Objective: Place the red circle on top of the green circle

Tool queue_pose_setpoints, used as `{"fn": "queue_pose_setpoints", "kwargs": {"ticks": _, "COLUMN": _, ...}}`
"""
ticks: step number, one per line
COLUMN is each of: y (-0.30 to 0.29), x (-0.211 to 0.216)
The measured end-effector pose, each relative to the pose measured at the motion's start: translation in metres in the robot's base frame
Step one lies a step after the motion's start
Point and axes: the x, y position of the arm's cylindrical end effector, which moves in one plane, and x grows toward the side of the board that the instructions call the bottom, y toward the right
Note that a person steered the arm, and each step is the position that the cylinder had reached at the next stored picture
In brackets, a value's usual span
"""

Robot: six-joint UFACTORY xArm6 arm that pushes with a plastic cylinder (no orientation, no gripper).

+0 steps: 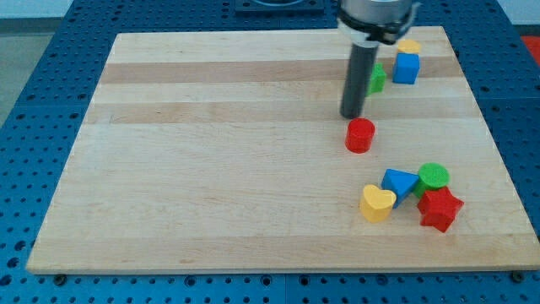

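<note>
The red circle (359, 135) is a small red cylinder right of the board's middle. My tip (351, 116) is just above it in the view and slightly to its left, almost touching its top edge. The green circle (434, 176) lies lower right of the red circle, in a cluster near the board's right edge. It touches the blue triangle (399, 182) on its left and the red star (440, 209) below it.
A yellow heart (377, 203) lies at the cluster's lower left. At the top right sit a green block (376, 78) partly hidden behind the rod, a blue cube (406, 67) and a yellow block (408, 46). The wooden board (211, 169) rests on a blue perforated table.
</note>
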Motion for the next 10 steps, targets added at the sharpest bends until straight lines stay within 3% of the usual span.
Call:
{"fn": "queue_pose_setpoints", "kwargs": {"ticks": 1, "y": -0.018, "x": 0.028}}
{"fn": "queue_pose_setpoints", "kwargs": {"ticks": 2, "y": 0.010, "x": 0.043}}
{"fn": "queue_pose_setpoints", "kwargs": {"ticks": 3, "y": 0.057, "x": 0.044}}
{"fn": "queue_pose_setpoints", "kwargs": {"ticks": 4, "y": 0.047, "x": 0.044}}
{"fn": "queue_pose_setpoints", "kwargs": {"ticks": 6, "y": 0.060, "x": 0.005}}
{"fn": "queue_pose_setpoints", "kwargs": {"ticks": 8, "y": 0.086, "x": 0.055}}
{"fn": "queue_pose_setpoints", "kwargs": {"ticks": 10, "y": 0.097, "x": 0.042}}
